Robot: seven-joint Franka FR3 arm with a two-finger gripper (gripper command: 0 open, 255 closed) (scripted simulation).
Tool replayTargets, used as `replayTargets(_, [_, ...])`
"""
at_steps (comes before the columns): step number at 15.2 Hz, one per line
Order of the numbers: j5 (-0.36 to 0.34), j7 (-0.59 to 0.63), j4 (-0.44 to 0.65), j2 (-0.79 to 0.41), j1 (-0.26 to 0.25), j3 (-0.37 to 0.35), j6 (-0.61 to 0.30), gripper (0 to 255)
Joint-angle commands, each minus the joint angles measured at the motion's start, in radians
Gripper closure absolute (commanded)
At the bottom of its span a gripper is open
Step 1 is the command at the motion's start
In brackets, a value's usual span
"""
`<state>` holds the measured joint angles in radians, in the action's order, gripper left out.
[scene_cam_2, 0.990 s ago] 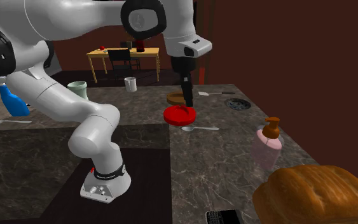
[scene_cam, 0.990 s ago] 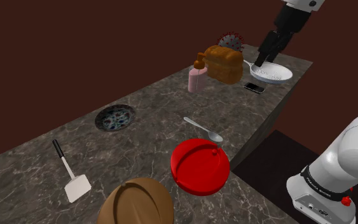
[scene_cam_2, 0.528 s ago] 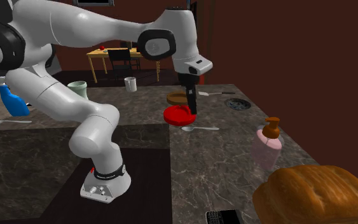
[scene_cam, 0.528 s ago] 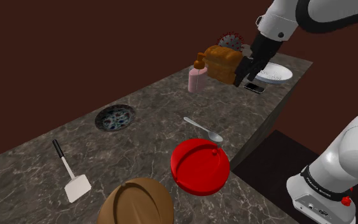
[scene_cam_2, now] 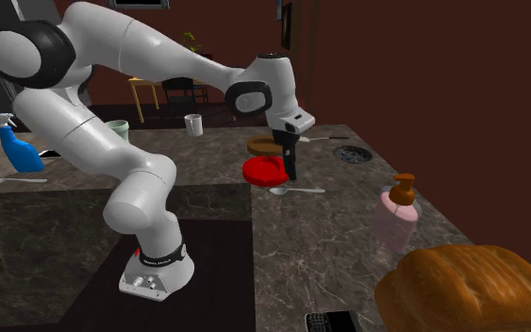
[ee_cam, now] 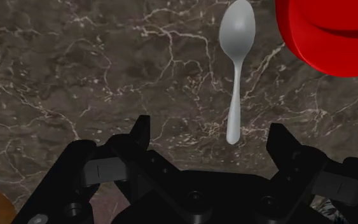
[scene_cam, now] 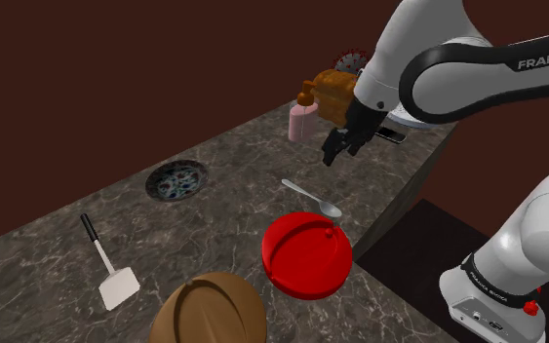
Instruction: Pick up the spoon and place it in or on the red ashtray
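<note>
My shoulder camera sits high beside the white arm's base (scene_cam: 501, 283), looking down over the dark marbled counter (scene_cam: 233, 185). My second camera sits low at the counter's end by the brown bread loaf (scene_cam_2: 471, 288), facing the arm. The wrist camera looks straight down from close. All share the round red ashtray (scene_cam: 306, 255) and grey spoon (scene_cam: 311, 198).

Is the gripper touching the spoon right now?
Apart. In the wrist view, bare counter shows between the spoon and each finger of the open gripper.
</note>
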<state>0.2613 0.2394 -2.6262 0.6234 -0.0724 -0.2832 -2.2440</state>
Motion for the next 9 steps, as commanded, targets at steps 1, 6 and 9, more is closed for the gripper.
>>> replayTargets(1, [0.006, 0.039, -0.006, -0.067, 0.002, -0.043, -0.086, 0])
replayTargets(6, [-0.023, 0.170, 0.011, -0.246, 0.029, -0.165, -0.273, 0])
replayTargets(9, [-0.036, 0.186, 0.008, -0.288, 0.038, -0.182, -0.317, 0])
